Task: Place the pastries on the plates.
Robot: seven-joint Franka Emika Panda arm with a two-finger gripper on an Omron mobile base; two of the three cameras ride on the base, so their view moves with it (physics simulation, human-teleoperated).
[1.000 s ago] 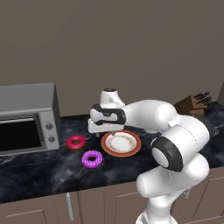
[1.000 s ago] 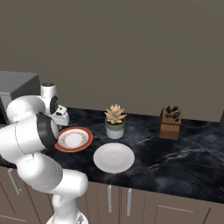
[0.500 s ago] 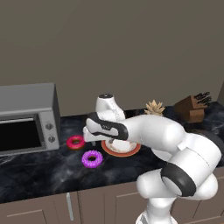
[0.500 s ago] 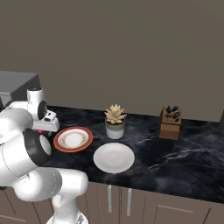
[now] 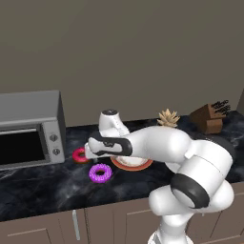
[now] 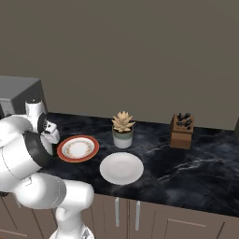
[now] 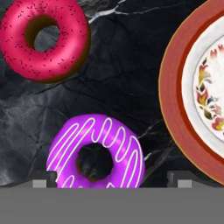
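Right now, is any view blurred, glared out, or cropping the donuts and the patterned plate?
Hand view: sharp, evenly lit, no glare; the purple donut meets the grey bottom band, the red-pink donut is clipped at the top edge, and the patterned plate runs off the right. Left base view: soft but readable; the arm hides part of that plate. Right base view: clear, faint shadows.

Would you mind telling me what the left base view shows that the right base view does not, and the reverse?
Left base view alone: the purple donut and the red-pink donut on the counter, both off the plates, plus the front of the microwave. Right base view alone: the plain white plate in full, bare. Both share the orange-rimmed plate, the potted plant and the knife block.
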